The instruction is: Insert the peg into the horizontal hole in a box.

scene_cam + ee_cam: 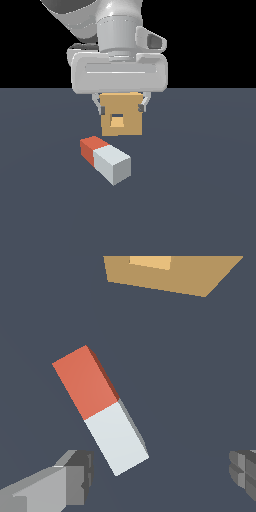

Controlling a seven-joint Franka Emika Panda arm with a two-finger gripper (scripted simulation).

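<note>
From the exterior view, the peg (pixel 105 159) lies flat on the floor nearer the camera than the box (pixel 121 120), apart from it, red half toward the box; the horizontal hole (pixel 117 121) faces the camera. The gripper (pixel 120 107) hangs above, holding nothing. In the wrist view its fingers (pixel 70 478) stand spread wide, the peg (pixel 100 409) lying askew between them and nearer one finger. I judge the grasp wants the wrist turned square to the peg's long sides, centred, then lowered before closing
</note>
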